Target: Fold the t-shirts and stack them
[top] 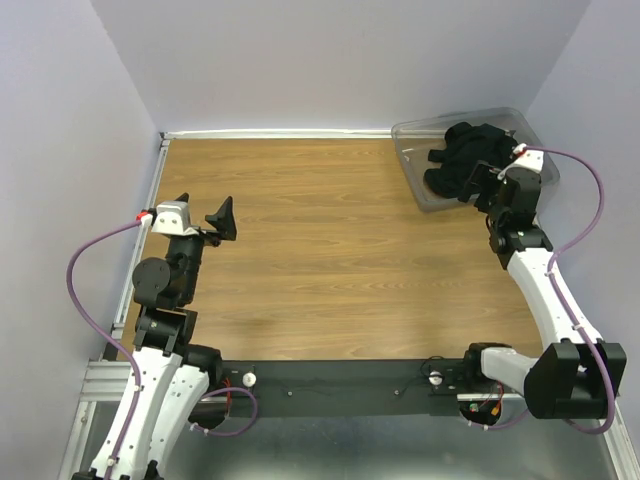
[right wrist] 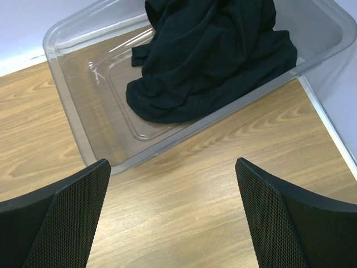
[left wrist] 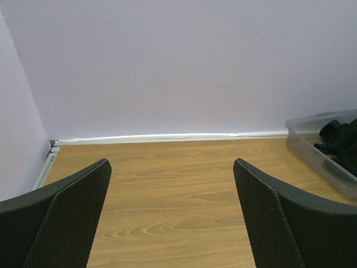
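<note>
**Two arms, one bin, shirts in a heap**

Here's the count: two arms, two grippers, one container. The left gripper (top: 203, 208) hangs over the left side of the wooden table (top: 320, 270), jaws spread wide, nothing between them. Over at the far right corner, the right gripper (right wrist: 173, 164) has its jaws just as wide and just as empty, poised above bare wood just short of the clear plastic bin (right wrist: 67, 84). Pale lilac walls (top: 330, 60) close in on three sides. And inside that bin lie the t-shirts (right wrist: 212, 56), black and crumpled into one pile. How many are in it, can't tell.
</note>
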`<state>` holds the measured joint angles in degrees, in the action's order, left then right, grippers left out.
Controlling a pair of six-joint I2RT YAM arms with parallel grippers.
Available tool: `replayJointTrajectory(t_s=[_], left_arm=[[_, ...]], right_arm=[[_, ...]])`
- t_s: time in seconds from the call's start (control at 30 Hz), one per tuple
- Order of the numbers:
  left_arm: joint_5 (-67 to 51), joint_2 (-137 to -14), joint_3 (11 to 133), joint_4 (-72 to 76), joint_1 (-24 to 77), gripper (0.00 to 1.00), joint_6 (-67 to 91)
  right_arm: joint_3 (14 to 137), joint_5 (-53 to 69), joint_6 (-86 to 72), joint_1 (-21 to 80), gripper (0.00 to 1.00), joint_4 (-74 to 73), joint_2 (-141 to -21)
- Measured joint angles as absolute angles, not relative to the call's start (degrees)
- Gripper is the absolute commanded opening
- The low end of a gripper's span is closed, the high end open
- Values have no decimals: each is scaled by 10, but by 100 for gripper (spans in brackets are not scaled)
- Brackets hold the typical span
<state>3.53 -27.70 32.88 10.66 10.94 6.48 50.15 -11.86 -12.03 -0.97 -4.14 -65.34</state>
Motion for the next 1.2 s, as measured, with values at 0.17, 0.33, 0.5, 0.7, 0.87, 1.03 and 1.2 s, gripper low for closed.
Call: replayJointTrajectory(t_s=[0.17, 0.33, 0.5, 0.7, 0.87, 1.03, 1.2], left_arm=[[23, -277, 329, 108, 109, 98, 65], [8, -279, 329, 113, 109, 98, 65], [-1, -281, 329, 115, 109, 98, 65], [-2, -277, 329, 116, 109, 98, 61], [-6, -278, 329, 120, 110, 98, 60], [-9, -285, 329, 127, 118, 98, 58], [-11, -291, 329, 127, 121, 98, 57]], right_arm=[[518, -47, -47, -11, 100, -35, -669], [622, 79, 102, -1, 100, -64, -780], [792, 140, 57, -38, 100, -79, -955], [964, 105, -51, -74, 100, -106, -1124], [1088, 9, -101, -72, 100, -138, -1238], [1163, -65, -101, -71, 75, -151, -1315], [1170, -83, -91, -71, 1, -172, -1343]])
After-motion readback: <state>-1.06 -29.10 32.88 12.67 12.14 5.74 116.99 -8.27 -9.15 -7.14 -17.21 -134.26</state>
